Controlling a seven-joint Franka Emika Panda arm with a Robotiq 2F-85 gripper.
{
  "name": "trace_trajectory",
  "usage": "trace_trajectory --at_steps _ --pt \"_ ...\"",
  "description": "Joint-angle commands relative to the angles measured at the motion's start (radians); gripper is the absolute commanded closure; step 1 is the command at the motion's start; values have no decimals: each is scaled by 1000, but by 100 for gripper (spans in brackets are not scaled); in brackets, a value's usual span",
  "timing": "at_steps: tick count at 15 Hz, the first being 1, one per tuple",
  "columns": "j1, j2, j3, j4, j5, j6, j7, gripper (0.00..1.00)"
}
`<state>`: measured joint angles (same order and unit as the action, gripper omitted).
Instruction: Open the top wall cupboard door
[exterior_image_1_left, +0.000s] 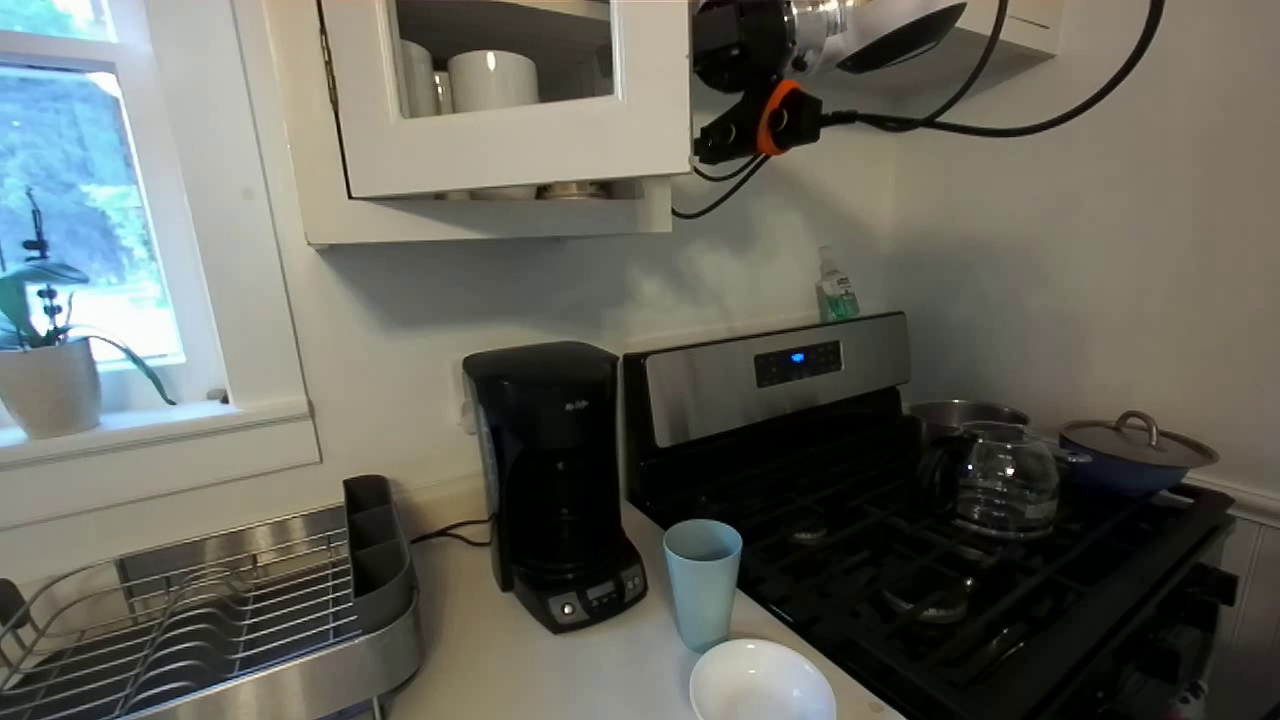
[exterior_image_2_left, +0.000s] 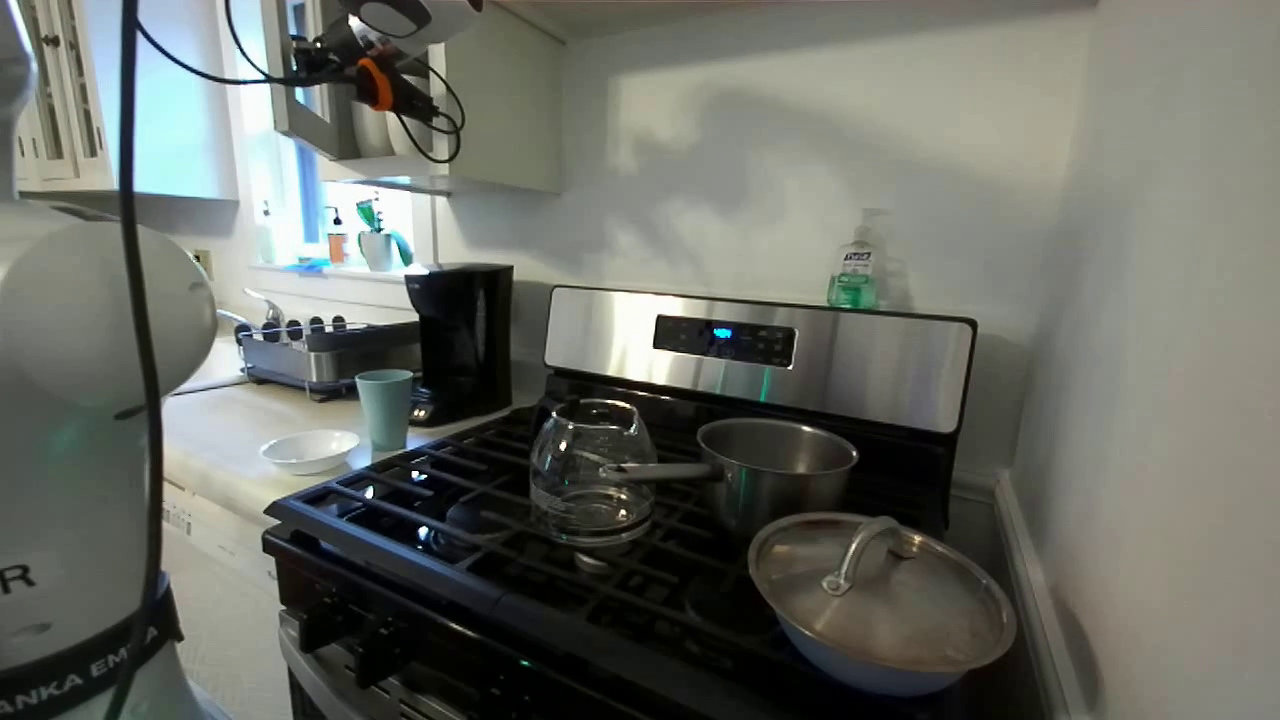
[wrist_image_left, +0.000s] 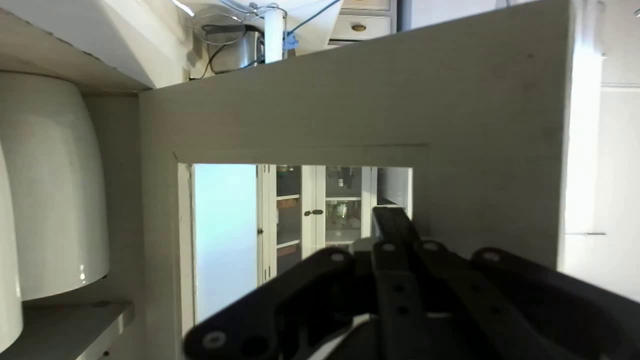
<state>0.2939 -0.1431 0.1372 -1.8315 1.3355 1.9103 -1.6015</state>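
The white wall cupboard door (exterior_image_1_left: 520, 150) has a glass pane and stands partly open, swung out from its frame. It also shows in an exterior view (exterior_image_2_left: 300, 128). Its inner face (wrist_image_left: 310, 115) fills much of the wrist view. My gripper (wrist_image_left: 392, 215) has its black fingers together with nothing between them, in front of the inner face at the edge of the pane opening. I cannot tell whether the fingertips touch the door. In an exterior view the gripper body (exterior_image_1_left: 738, 45) is at the door's free edge, its fingertips hidden behind the door. The gripper (exterior_image_2_left: 318, 55) also shows small there.
White cups (exterior_image_1_left: 493, 80) stand inside the cupboard, at the left edge of the wrist view (wrist_image_left: 55, 190). Black cables (exterior_image_1_left: 960, 128) hang from the arm. Below are a coffee maker (exterior_image_1_left: 550, 450), a blue cup (exterior_image_1_left: 703, 590), a white bowl (exterior_image_1_left: 762, 685) and a stove (exterior_image_2_left: 480, 560) bearing a glass pot (exterior_image_2_left: 592, 480).
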Motion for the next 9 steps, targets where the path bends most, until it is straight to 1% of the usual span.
trace_trajectory --at_steps 1,9 --pt "-17 72 40 89 26 -66 -12 100" --pt "-8 134 66 171 58 -130 16 100"
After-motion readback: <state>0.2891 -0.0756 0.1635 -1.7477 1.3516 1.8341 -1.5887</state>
